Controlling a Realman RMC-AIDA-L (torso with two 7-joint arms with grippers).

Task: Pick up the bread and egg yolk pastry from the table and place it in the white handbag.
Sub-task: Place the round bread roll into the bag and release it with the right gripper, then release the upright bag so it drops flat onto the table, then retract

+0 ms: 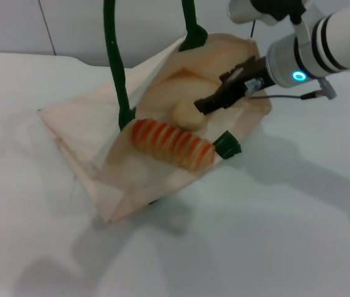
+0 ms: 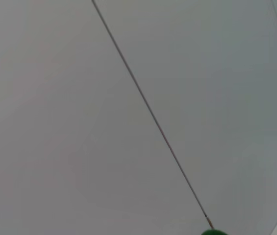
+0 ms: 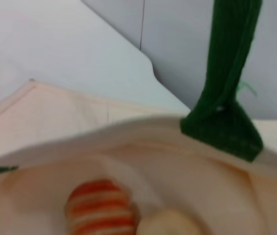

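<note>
You see a white table (image 1: 298, 216) that fills most of the head view, with soft grey shadows on it. Behind it stands a pale grey wall (image 1: 13, 25) with a thin vertical seam. The right wrist view shows the table's rounded edge (image 3: 145, 63) against this wall. The left wrist view gives you only a plain grey surface (image 2: 55, 122), crossed by one thin dark line (image 2: 148, 110).

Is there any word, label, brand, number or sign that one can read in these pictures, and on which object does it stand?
None: no readable text shows in any view.
The white handbag, its green handles, the bread and the egg yolk pastry bear no print.
The right hand carries only a glowing blue ring on its wrist, not a character.
The left wrist view shows only a plain wall.
</note>
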